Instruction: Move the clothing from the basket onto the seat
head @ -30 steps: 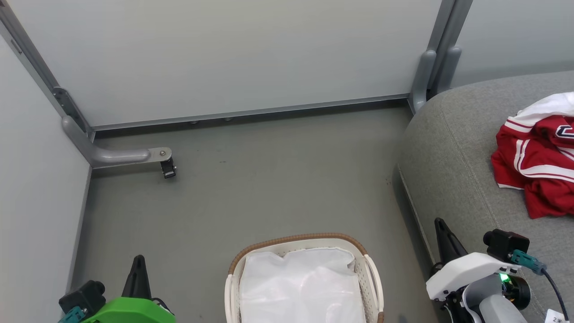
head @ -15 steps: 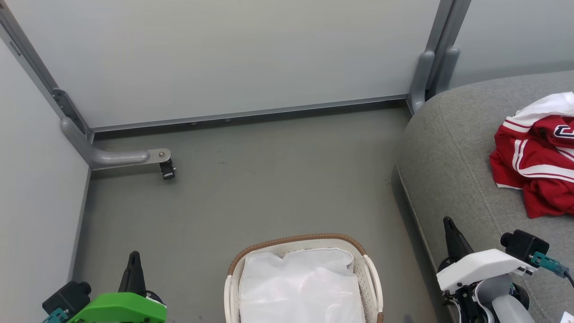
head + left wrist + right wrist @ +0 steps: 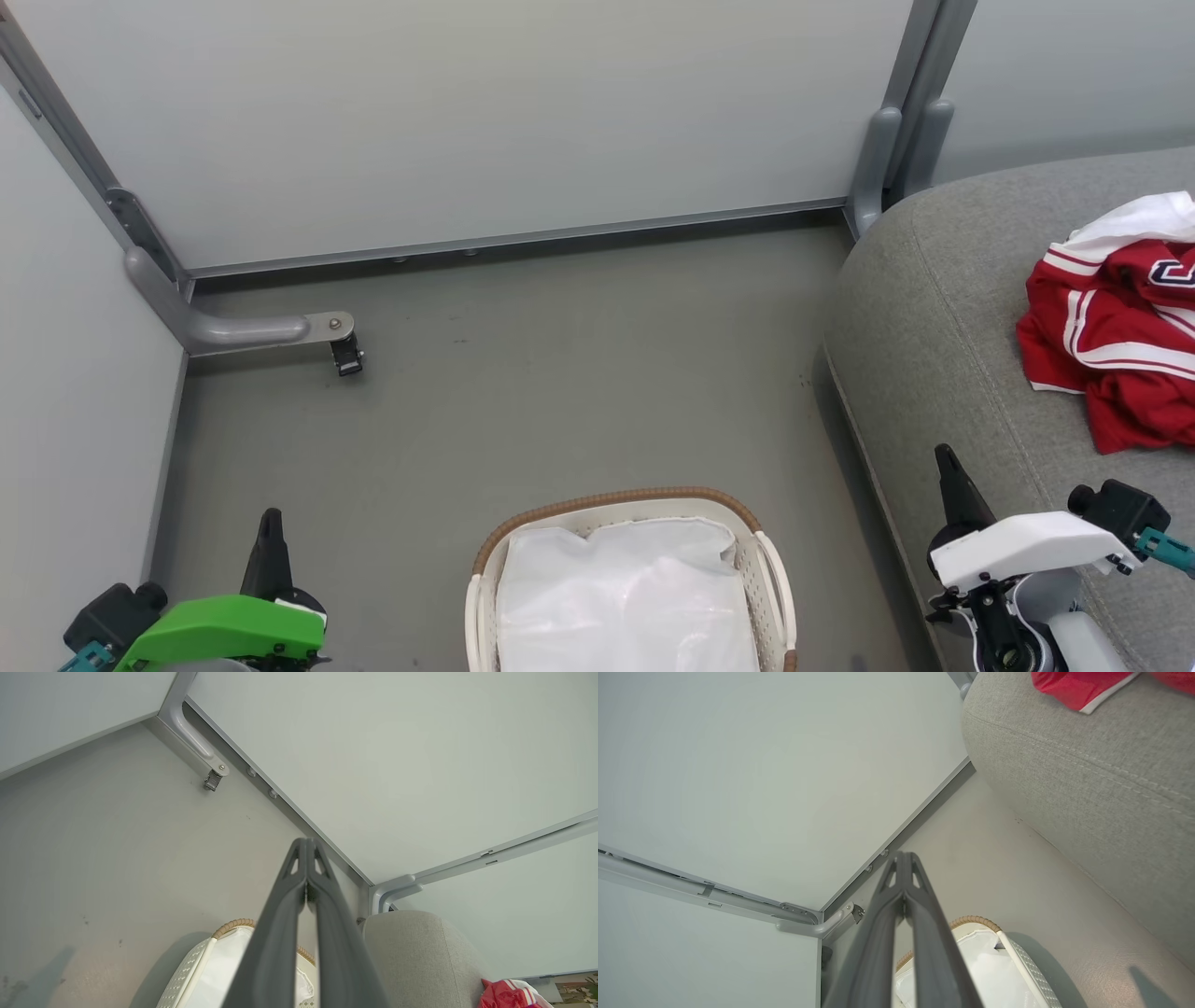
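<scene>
The red clothing (image 3: 1111, 345), striped in white with a white panel on top, lies in a crumpled heap on the grey sofa (image 3: 934, 327), at the right edge of the head view and well apart from the basket (image 3: 618, 497). The basket stands on the floor (image 3: 560, 401) at the bottom middle, near the sofa's front side, and a glossy white liner sheet (image 3: 625, 597) lies inside it. The left gripper (image 3: 271, 523) rises at the lower left over the floor, to the left of the basket, its two dark fingers pressed together and holding nothing. The right gripper (image 3: 946, 462) stands at the lower right by the sofa's front edge, short of the clothing, its fingers likewise closed tip to tip and empty. Behind them are pale wall panels (image 3: 467, 121) in grey metal frames, with a metal bracket foot (image 3: 271, 329) resting on the floor at the left.
</scene>
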Tool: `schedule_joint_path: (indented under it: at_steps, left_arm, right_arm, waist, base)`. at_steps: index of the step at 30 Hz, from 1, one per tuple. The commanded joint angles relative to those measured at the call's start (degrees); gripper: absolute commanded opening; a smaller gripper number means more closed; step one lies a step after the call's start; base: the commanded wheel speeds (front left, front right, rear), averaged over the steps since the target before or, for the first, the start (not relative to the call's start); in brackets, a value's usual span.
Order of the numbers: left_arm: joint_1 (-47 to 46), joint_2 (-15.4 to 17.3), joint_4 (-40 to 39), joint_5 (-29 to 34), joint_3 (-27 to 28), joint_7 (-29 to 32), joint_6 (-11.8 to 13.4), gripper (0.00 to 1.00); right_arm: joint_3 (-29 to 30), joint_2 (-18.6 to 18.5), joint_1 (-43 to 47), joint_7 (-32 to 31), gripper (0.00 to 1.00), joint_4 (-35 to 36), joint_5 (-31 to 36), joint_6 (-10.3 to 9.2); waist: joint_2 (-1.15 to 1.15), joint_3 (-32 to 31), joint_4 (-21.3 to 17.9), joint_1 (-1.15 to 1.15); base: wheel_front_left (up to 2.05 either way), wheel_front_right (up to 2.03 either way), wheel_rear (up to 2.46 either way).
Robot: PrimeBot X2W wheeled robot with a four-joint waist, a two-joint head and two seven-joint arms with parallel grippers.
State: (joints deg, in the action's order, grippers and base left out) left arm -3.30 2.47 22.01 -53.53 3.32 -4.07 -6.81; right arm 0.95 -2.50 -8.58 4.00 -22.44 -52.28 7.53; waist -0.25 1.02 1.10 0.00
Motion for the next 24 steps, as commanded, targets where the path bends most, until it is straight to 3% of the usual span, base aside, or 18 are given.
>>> schedule_joint_path:
  at_steps: [1, 24]
  left_arm:
    - [-1.8, 0.4, -1.1, -1.7, 0.3, 0.4, -0.2, 0.00]
    - [-2.6, 0.5, -3.7, -15.9, 1.5, 4.4, -0.4, 0.00]
  right_arm:
    - [0.4, -0.3, 0.1, -0.4, 0.00, 1.1, -1.8, -0.03]
    - [2.5, -0.4, 0.8, -4.4, 0.00, 3.9, -16.4, -0.04]
  waist:
    - [0.09, 0.0, 0.0, 0.00]
    - [0.14, -0.3, -0.3, 0.00]
  base:
    - [0.00, 0.00, 0.00]
    - [0.00, 0.00, 0.00]
